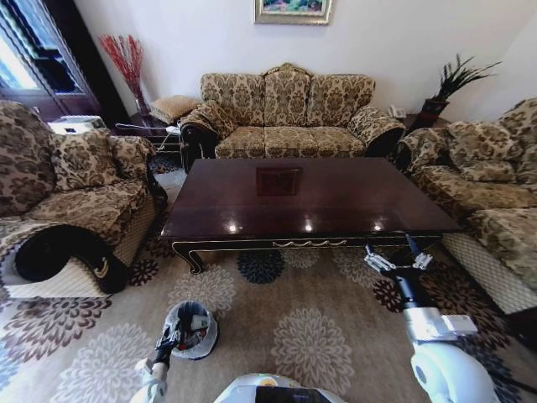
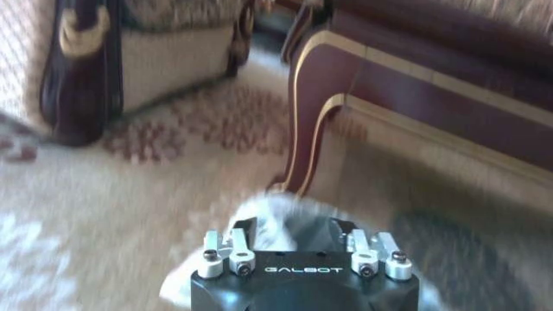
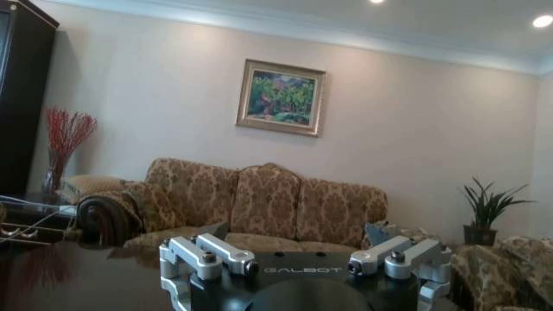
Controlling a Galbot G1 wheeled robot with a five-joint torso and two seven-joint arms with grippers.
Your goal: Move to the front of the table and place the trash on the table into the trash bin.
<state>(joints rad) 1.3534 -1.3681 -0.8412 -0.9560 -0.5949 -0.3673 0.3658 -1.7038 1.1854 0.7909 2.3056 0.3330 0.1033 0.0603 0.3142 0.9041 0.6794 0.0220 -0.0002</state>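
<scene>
One table (image 1: 310,201), dark and glossy, with one square inlay (image 1: 278,180) on top. One trash bin (image 1: 190,330) on the carpet. Three patterned sofas: one at the back (image 1: 288,113), one at the left (image 1: 71,197), one at the right (image 1: 487,193). One framed painting (image 1: 293,10) on the wall. One green plant (image 1: 453,82) and one bunch of red branches (image 1: 126,57). Two grippers: left (image 1: 168,340), right (image 1: 396,259).

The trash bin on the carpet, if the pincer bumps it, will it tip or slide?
The trash bin looks small, so probably light and easily nudged. The patterned carpet under it likely resists sliding, so it may tip instead. Its loose bag liner would probably crumple.
</scene>
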